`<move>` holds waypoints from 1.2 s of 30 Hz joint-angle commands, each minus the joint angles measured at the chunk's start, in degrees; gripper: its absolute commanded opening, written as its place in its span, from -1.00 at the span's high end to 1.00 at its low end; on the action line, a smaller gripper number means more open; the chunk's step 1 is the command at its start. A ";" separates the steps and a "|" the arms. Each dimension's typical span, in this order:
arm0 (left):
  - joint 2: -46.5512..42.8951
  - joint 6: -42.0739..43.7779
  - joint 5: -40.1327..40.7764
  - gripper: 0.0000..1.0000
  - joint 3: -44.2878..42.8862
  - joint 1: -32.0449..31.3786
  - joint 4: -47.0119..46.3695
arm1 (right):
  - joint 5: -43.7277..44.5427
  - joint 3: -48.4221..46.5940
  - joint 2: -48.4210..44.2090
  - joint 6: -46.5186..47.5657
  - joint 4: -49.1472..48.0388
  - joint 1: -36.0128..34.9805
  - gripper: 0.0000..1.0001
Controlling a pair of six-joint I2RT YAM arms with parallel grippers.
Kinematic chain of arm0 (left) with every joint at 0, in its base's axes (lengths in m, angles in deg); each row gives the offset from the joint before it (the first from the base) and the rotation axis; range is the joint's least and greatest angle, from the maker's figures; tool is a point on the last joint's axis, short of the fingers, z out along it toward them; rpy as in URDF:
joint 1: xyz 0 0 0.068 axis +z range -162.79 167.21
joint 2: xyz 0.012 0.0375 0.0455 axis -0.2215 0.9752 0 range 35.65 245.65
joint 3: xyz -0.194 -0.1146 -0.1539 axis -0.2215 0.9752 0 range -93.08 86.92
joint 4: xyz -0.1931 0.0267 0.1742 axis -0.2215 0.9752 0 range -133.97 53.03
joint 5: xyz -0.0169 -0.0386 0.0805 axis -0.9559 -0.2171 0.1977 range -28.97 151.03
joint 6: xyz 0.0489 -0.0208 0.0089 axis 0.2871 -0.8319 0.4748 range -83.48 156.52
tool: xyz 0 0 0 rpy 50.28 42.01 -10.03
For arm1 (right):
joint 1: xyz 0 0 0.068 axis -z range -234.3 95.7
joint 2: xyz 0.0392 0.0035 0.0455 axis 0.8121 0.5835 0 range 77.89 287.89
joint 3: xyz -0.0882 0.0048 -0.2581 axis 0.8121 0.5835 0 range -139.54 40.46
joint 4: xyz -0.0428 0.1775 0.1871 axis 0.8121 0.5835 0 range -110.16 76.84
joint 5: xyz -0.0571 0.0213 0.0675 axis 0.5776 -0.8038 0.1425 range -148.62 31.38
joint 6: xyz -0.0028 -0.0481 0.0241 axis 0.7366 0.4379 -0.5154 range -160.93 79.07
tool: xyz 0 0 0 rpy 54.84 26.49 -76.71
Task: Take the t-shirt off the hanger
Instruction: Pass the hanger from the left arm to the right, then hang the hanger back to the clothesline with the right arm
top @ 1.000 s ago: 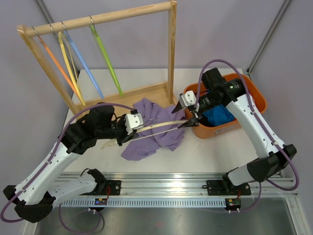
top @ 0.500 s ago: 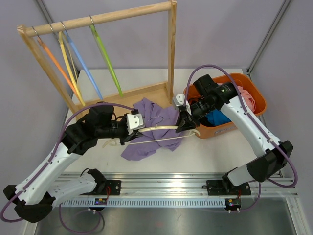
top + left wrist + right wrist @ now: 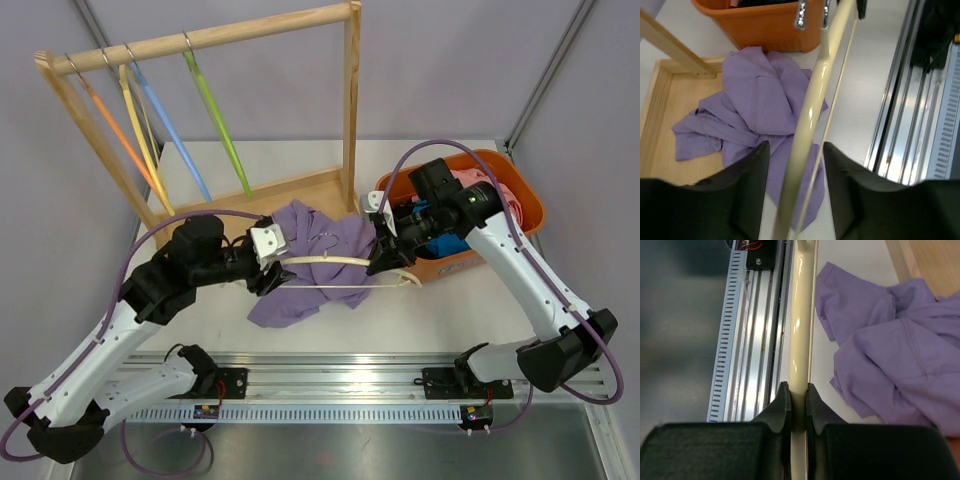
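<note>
Clamping cream hanger [image 3: 801, 325] tight in right gripper [image 3: 798, 391]; straddling its other end with left gripper [image 3: 794, 148], jaws parted, loose; leaving purple t-shirt [image 3: 312, 268] crumpled on table [image 3: 450, 312] beneath, beside orange bin [image 3: 460, 266].

We're looking at a robotics lab, a closed test cell rather than anyone's home. Two arms, left arm [image 3: 110, 330] and right arm [image 3: 530, 270], are bolted to an aluminium rail [image 3: 340, 385] at the near edge of a white table [image 3: 440, 310]. A slotted cable duct [image 3: 330, 412] runs along in front. Purple cables [image 3: 440, 135] loop off the arms. Plain grey walls [image 3: 450, 60] and metal struts [image 3: 545, 85] box it all in. The laundry looks staged: wooden rack [image 3: 350, 100], coloured hangers [image 3: 215, 120], cream hanger [image 3: 330, 258], purple t-shirt [image 3: 300, 300], orange bin [image 3: 525, 200].
</note>
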 commanded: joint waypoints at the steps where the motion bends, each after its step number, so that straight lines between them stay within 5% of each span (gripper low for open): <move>1: -3.22 -6.38 5.94 -0.28 1.67 0.27 -8.75 | 3.23 1.31 -3.02 -10.84 -6.73 3.14 1.00; 3: -4.36 -8.85 8.31 -0.69 2.38 0.27 -9.55 | 3.85 1.49 -3.29 -12.97 -7.61 5.69 1.00; 7: -6.73 -12.19 12.88 -0.94 3.17 0.27 -9.30 | 6.65 0.44 -3.11 -15.25 -7.79 7.89 1.00; 15: -7.88 -21.94 21.50 -0.98 5.54 0.27 -4.73 | 18.17 -6.66 0.31 -31.94 -20.44 8.25 1.00; 28: -13.68 -37.24 23.61 -0.98 17.41 0.27 -11.84 | 26.52 -53.82 25.70 -44.70 -17.74 5.00 1.00; 36: -13.95 -39.61 23.09 -0.98 18.82 0.27 -12.28 | 31.97 -65.30 34.32 -48.30 -23.69 2.10 1.00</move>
